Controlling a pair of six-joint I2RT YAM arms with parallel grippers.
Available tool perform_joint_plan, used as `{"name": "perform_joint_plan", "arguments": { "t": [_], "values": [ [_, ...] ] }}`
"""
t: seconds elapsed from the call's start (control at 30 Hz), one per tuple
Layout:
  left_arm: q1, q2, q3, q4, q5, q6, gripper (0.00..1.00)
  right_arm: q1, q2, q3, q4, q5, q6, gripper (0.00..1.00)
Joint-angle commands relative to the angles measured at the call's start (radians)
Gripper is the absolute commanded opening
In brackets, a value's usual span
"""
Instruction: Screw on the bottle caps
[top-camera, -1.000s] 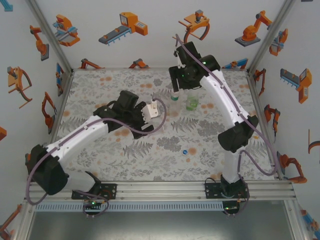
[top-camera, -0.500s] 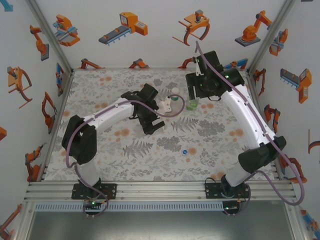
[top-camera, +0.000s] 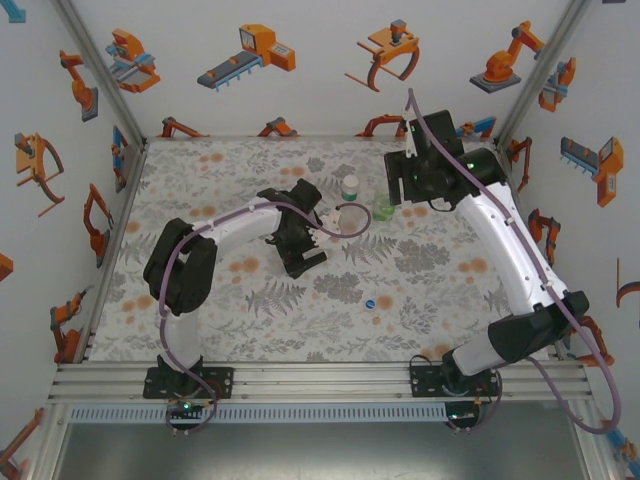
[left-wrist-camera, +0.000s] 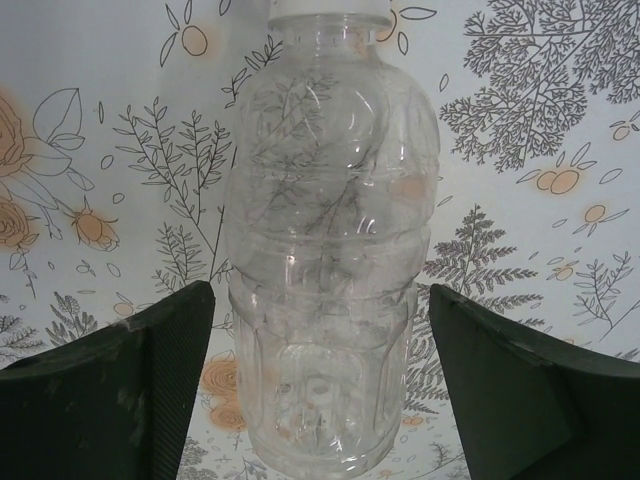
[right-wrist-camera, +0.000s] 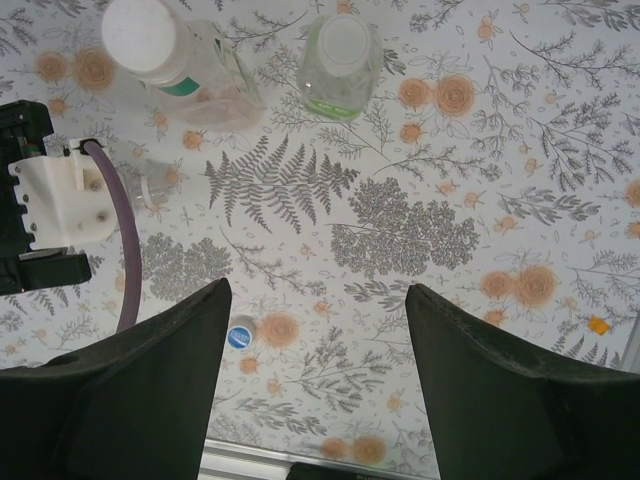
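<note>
Left pincer (left-wrist-camera: 320, 290): parted, bracketing the lower body of the clear bottle (left-wrist-camera: 325, 200) around mid-table, a little to the far side. Shows a thin strip of tablecloth (left-wrist-camera: 80, 150) between each of the dark fingers (left-wrist-camera: 150, 380) and the plastic, so reads as spread around the bottle and not yet pinching it. Seems set low on the body to brace it against turning while a cap goes on; a judgement only.

Right pincer (right-wrist-camera: 318, 290): hangs high over the far right of the table, spread wide, holding nothing. Looks down at a slant on the bottles and the loose blue cap (right-wrist-camera: 240, 335), probably so as to drop onto whichever cap comes next.

Labelled bottle (top-camera: 350, 186): just beyond the clear one, wearing a white cap (right-wrist-camera: 145, 35) above a green label. Green bottle (top-camera: 385, 208): near it, to the right. Blue cap: on the cloth toward the near side, well apart from all three bottles, so needs fetching before any screwing.

Hard to make out:
- White band (left-wrist-camera: 325, 8) at the clear bottle's top, cut by the frame edge. Cap or bare neck ring, cannot tell.
- Clear bottle's base, cropped in the left wrist view. Tipped, though, lying on its side.
- Green bottle's mouth, seen only from above as a pale disc. Capped or open, cannot tell.
</note>
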Motion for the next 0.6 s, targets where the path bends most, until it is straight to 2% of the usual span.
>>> {"name": "perform_joint_plan", "arguments": {
  "t": [0.0,0.4,0.57],
  "values": [
    [0.002,0.023,-0.015,0.008,-0.004,-0.015,0.79,-0.007,-0.015,-0.007,0.01,-0.004,-0.009,0.66],
    [0.023,0.013,-0.101,0.119,0.058,0.004,0.83,-0.007,-0.018,-0.011,0.013,-0.011,-0.013,0.66],
    [0.03,0.019,-0.121,0.135,0.077,0.008,0.78,-0.007,-0.02,-0.022,0.016,-0.014,-0.013,0.66]
  ]
}}
